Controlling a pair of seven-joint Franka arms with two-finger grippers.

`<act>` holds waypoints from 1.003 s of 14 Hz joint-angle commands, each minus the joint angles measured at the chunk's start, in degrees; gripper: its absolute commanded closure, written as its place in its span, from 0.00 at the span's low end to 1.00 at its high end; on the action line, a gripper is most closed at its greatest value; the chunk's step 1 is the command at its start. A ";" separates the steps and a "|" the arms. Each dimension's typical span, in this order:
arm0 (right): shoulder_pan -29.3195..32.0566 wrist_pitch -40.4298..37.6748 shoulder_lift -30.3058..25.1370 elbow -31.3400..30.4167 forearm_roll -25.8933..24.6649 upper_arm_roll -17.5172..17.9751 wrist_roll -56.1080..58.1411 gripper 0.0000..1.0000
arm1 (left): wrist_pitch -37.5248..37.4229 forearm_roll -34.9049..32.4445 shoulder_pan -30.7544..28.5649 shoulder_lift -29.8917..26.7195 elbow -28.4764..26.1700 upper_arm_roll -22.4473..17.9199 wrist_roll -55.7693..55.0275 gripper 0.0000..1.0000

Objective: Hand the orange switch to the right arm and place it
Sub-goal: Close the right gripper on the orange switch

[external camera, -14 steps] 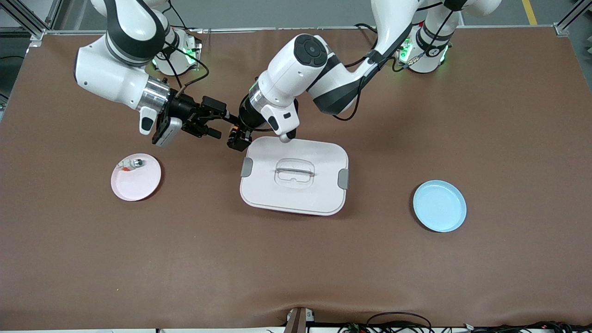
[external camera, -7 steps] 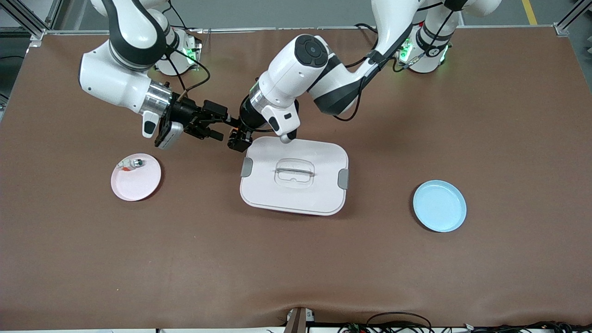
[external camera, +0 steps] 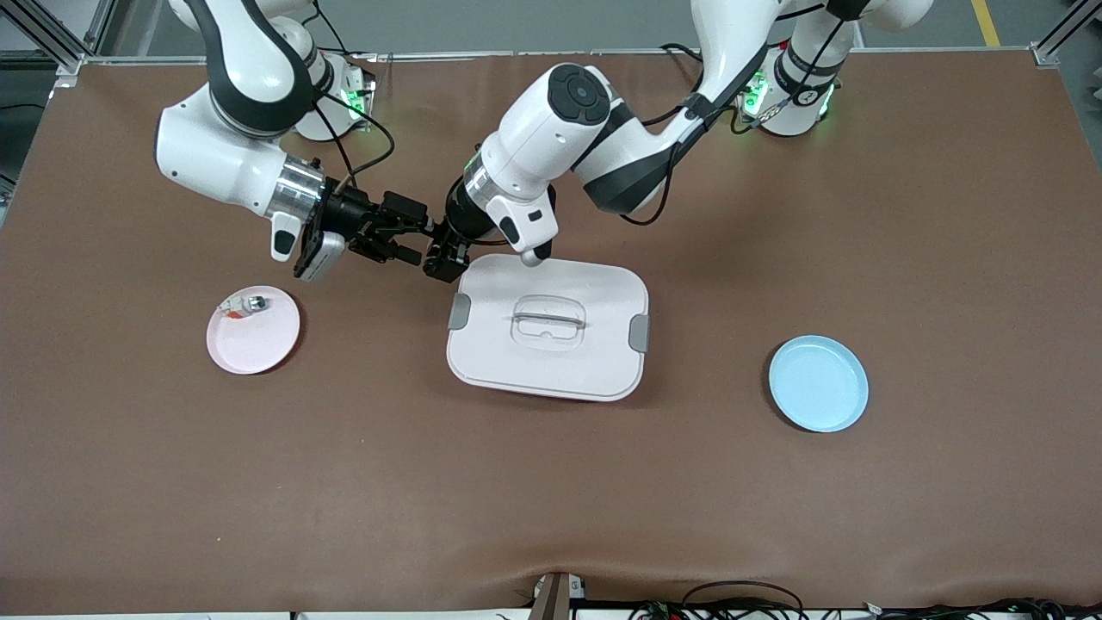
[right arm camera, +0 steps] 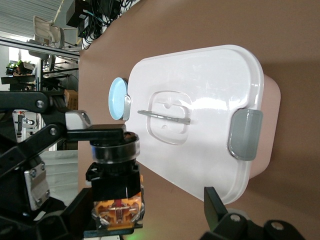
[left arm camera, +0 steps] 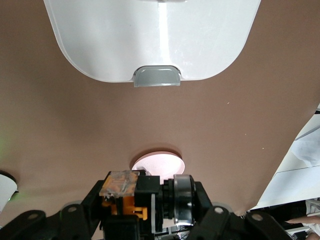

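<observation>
The orange switch (left arm camera: 131, 196), a small black body with orange parts and a silver ring, is clamped in my left gripper (left arm camera: 147, 210). That gripper (external camera: 437, 257) hangs over the table by the white box's corner at the right arm's end. My right gripper (external camera: 411, 238) is open beside it. In the right wrist view the switch (right arm camera: 115, 192) sits between my right gripper's (right arm camera: 147, 205) spread fingers, close to one finger and well apart from the other.
A white lidded box (external camera: 551, 362) with grey clips stands mid-table. A pink plate (external camera: 258, 344) holding a small silver-capped white part (external camera: 245, 304) lies toward the right arm's end. A blue plate (external camera: 818, 383) lies toward the left arm's end.
My right arm has moved only slightly, keeping its open fingers around the switch. The left gripper has barely moved and still holds the switch.
</observation>
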State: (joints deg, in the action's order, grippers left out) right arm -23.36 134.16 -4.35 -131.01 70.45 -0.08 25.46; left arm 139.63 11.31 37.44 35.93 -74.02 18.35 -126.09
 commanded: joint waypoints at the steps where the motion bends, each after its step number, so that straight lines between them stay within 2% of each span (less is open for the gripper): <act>1: -1.08 0.75 -0.40 -0.39 2.32 -0.09 1.61 0.43 | -0.76 0.47 0.62 0.11 1.16 -0.50 -0.82 1.00; 2: -1.25 0.75 -0.40 -0.39 2.41 -0.09 1.61 0.61 | -0.76 0.47 0.62 0.11 1.16 -0.50 -0.82 1.00; 5: -1.34 0.75 -0.57 -0.39 2.41 -0.09 1.43 0.99 | -0.76 0.47 0.62 0.20 1.16 -0.50 -0.82 1.00; 9: -1.43 0.75 -0.49 -0.39 2.41 -0.09 0.99 1.00 | -0.76 0.47 0.62 0.20 1.16 -0.59 -0.82 1.00; 10: -1.43 0.75 -0.49 -0.39 2.32 -0.09 0.99 1.00 | -0.76 0.47 0.62 0.20 1.07 -0.59 -0.65 0.78; 11: -1.43 0.75 -0.49 -0.39 2.32 -0.09 1.08 1.00 | -0.76 0.38 0.62 0.11 1.07 -0.59 -0.64 0.17; 12: -1.43 0.67 -0.49 -0.39 2.32 -0.09 1.08 1.00 | -0.76 0.29 0.62 0.02 1.07 -0.68 -0.56 0.00; 14: -1.43 0.58 -0.57 -0.13 1.80 -0.09 1.70 1.00 | -0.76 0.29 0.27 -0.07 1.07 -0.68 -0.47 0.00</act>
State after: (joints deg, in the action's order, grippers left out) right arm -24.12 134.17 -4.29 -130.55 71.27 0.05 25.74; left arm 139.45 11.31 37.42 36.39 -73.49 18.28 -126.09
